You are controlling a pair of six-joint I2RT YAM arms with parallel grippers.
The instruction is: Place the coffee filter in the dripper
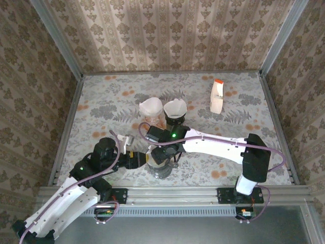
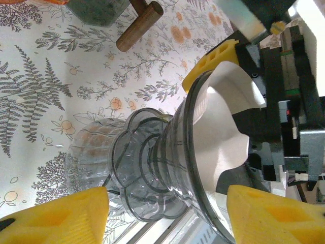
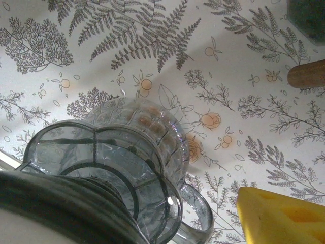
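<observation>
Placement looks near done: white paper cone filter [image 2: 223, 127] sits in the mouth of the clear grey ribbed dripper [image 1: 160, 168], one flap proud of the rim. Dripper upright, axis vertical, mouth up. Right claw [image 1: 163, 152] directly over the mouth, one yellow pad [image 2: 213, 58] just outside the rim; can't tell if it pinches the flap. Left claw [image 1: 138, 160] left of the dripper, level, fingers spread astride its collar, no contact visible. Two other filter-topped vessels behind the dripper; front rail [image 1: 167, 190] near, little room there.
</observation>
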